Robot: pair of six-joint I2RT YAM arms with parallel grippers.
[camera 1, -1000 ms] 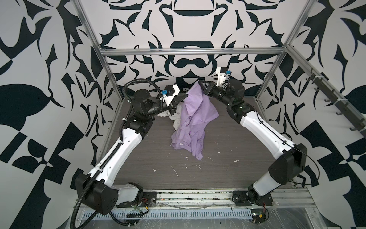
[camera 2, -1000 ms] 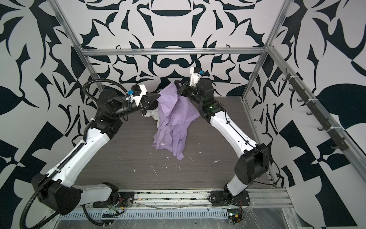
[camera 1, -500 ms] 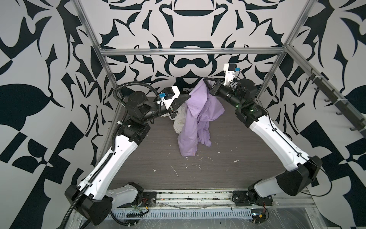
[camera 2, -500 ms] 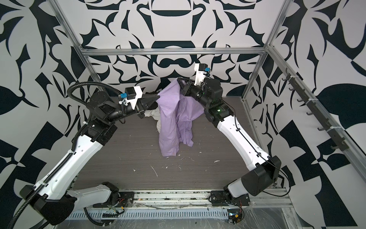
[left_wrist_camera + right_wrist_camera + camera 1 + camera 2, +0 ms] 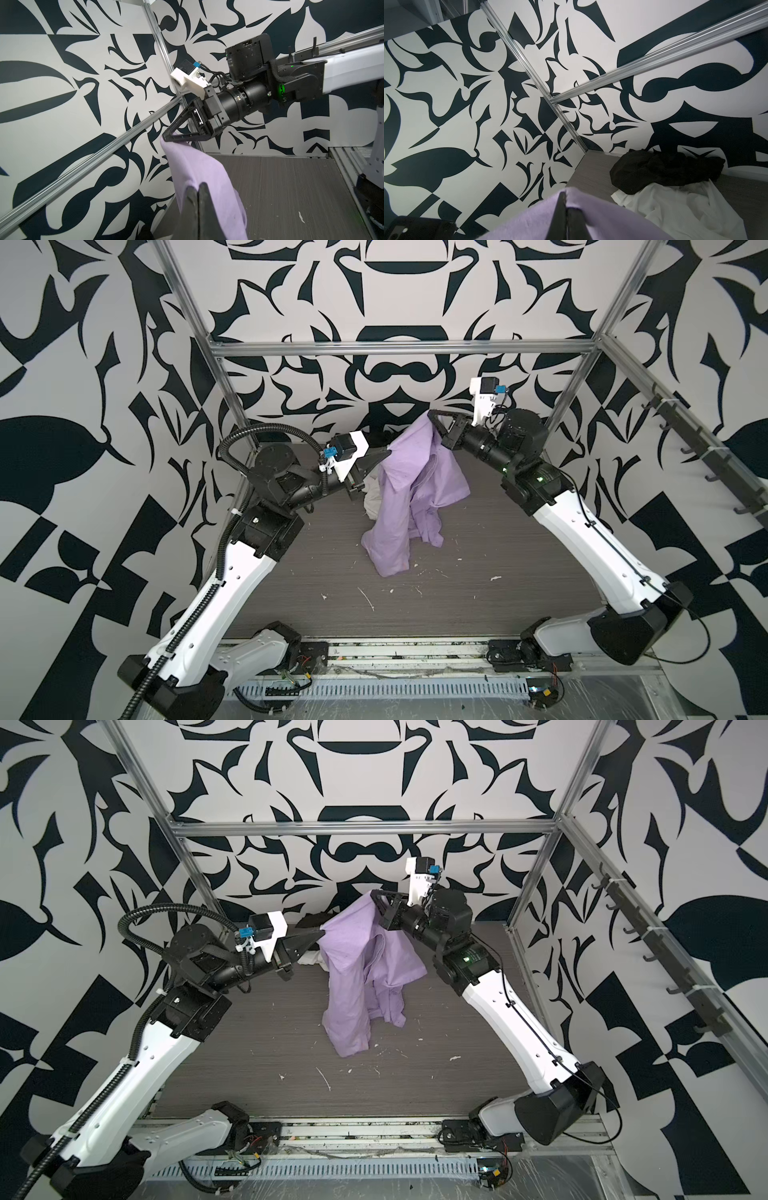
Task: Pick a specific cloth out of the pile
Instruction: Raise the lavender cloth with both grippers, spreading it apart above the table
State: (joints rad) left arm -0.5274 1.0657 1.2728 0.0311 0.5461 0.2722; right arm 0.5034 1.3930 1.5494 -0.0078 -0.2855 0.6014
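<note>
The lavender cloth (image 5: pixel 409 489) (image 5: pixel 361 969) hangs in the air at the back middle in both top views, held by its top edge at two points. My left gripper (image 5: pixel 388 452) (image 5: pixel 198 186) is shut on its left corner. My right gripper (image 5: pixel 430 414) (image 5: pixel 564 195) is shut on a higher fold to the right. The cloth's (image 5: pixel 199 166) lower end droops close to the table; I cannot tell whether it touches. What is left of the pile lies behind: a black cloth (image 5: pixel 664 168) on a white cloth (image 5: pixel 675 203), partly hidden in both top views.
The grey table (image 5: pixel 498 564) carries small white scraps (image 5: pixel 365 597) near the front middle. Patterned walls and aluminium frame posts (image 5: pixel 232 398) close in the back and sides. A rail with hooks (image 5: pixel 706 456) runs along the right wall.
Both grippers have risen with the lavender cloth and drawn a little apart. The cloth still hangs from both, and its folds have changed shape.
</note>
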